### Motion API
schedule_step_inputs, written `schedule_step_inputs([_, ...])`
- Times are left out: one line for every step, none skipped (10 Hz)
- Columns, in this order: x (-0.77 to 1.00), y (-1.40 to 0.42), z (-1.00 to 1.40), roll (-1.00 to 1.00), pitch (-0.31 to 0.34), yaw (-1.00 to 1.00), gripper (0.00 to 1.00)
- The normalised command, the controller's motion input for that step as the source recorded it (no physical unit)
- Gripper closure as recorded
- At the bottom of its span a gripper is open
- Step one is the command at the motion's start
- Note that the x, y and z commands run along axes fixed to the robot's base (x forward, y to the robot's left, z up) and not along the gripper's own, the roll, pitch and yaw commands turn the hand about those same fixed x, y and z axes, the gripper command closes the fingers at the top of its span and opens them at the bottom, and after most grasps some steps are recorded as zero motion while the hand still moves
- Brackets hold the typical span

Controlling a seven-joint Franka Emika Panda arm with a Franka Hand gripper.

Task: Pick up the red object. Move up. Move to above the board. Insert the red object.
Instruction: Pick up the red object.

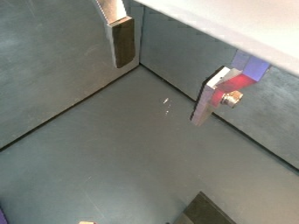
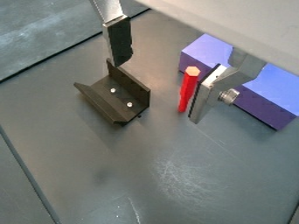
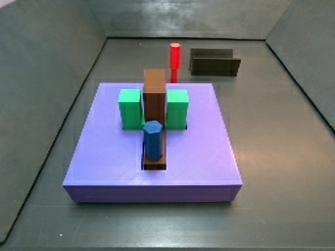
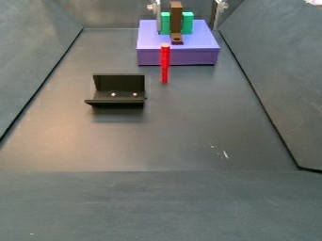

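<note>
Wrist view shows the gripper (image 2: 158, 77) spread open and empty, one finger (image 2: 214, 92) just beside the red object (image 2: 184, 90), the other near the fixture (image 2: 114, 97). The peg stands upright on the floor between fixture and board (image 3: 92, 162). The board's far edge is visible in a side view (image 4: 201, 54); the gripper barely shows there.

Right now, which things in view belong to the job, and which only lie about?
For the job:
red object, standing on the floor
board
pincer, fingers apart, beside the red object

Lying about:
fixture
blue peg
brown block
green blocks
</note>
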Motion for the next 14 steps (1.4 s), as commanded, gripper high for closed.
schedule_step_inputs([0.00,-0.03,0.00,0.00,0.000,0.00,0.00])
schedule_step_inputs([0.36,-0.51,-0.17,0.00,0.000,-0.13,0.00])
schedule_step_inputs([0.52,-0.86,-0.21,0.02,0.000,-0.12,0.00])
schedule_step_inputs([0.55,-0.86,-0.19,0.00,0.000,-0.11,0.00])
schedule_step_inputs([0.57,-0.84,-0.19,0.00,0.000,-0.11,0.00])
schedule_step_inputs([0.55,-0.79,-0.21,0.00,0.000,-0.14,0.00])
schedule_step_inputs([0.52,-0.65,-0.26,-0.03,0.000,-0.14,0.00])
schedule_step_inputs([0.47,-0.53,-0.27,-0.04,0.000,-0.11,0.00])
schedule_step_inputs([0.33,-0.31,-0.23,-0.01,0.000,-0.03,0.00])
schedule_step_inputs([0.28,-0.18,-0.27,-0.03,0.000,-0.05,0.00])
schedule_step_inputs([0.05,-0.05,-0.27,0.00,0.000,0.00,0.00])
schedule_step_inputs([-0.03,0.00,-0.29,0.00,0.000,0.00,0.00])
schedule_step_inputs([-0.23,0.00,-0.31,0.00,0.000,0.00,0.00])
schedule_step_inputs([-0.31,0.00,-0.31,0.00,0.000,0.00,0.00])
